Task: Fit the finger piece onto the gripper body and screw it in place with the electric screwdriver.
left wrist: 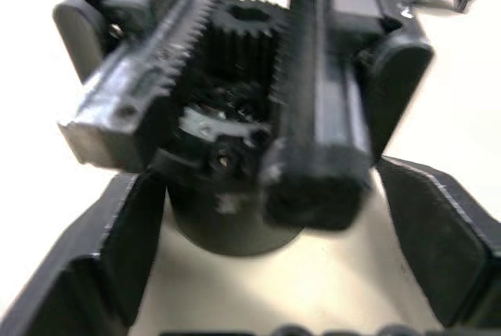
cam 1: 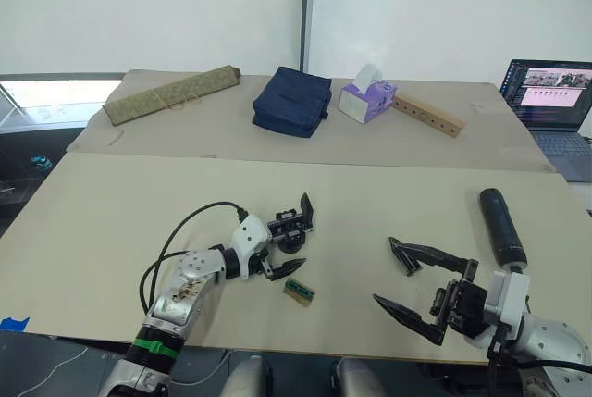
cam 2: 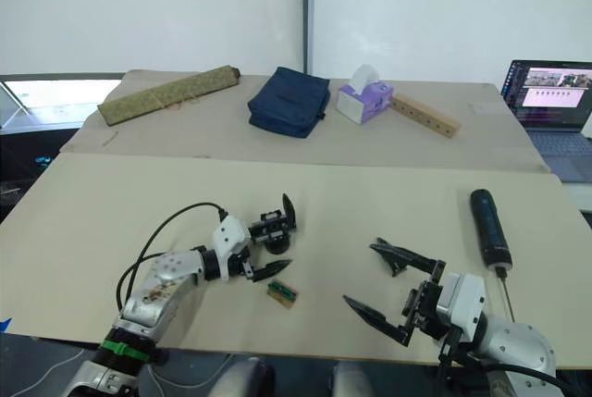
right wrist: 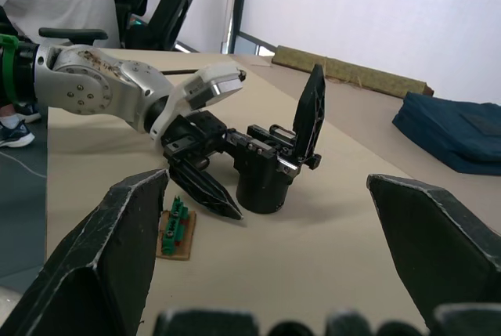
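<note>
The gripper body [cam 1: 289, 233], a small black block with a gear and toothed racks [left wrist: 243, 77], stands on the tan table. My left gripper [cam 1: 305, 230] is open, one finger on each side of the body with gaps showing. I cannot tell the finger piece apart from the body and my own fingers. The electric screwdriver [cam 2: 487, 228] lies on the table at the right, its thin bit [cam 2: 506, 291] pointing toward me. Just left of the screwdriver, my right gripper [cam 1: 386, 273] hangs open and empty, and the gripper body [right wrist: 266, 168] shows beyond its fingers [right wrist: 117, 250].
A small green-topped tan block [cam 1: 299, 291] lies just in front of the left gripper. On the far board sit a rolled mat [cam 1: 171, 94], a navy bag [cam 1: 292, 101], a tissue box [cam 1: 367, 96] and a wooden strip [cam 1: 427, 116]. A laptop [cam 1: 550, 101] stands far right.
</note>
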